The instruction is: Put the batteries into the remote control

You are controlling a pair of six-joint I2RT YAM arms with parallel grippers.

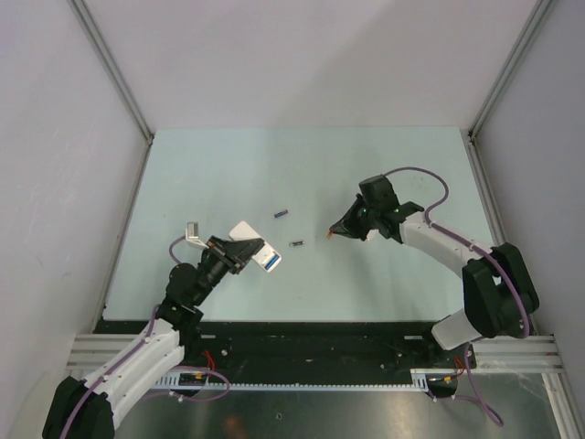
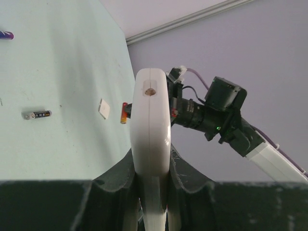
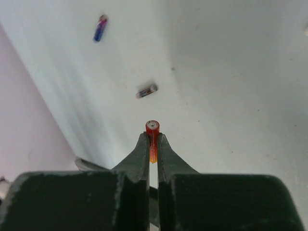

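Note:
My left gripper is shut on the white remote control and holds it above the table. In the left wrist view the remote shows edge-on. Something blue shows at the remote's right end. My right gripper is shut on the red battery and holds it a short way right of the remote. The purple battery and the dark grey battery lie on the table between the two grippers. Both also show in the right wrist view, purple and dark grey.
A small grey-white flat piece is fixed to the back of my left gripper. A small white tag lies on the table near the red battery. The pale green table is bounded by walls at the back and on both sides.

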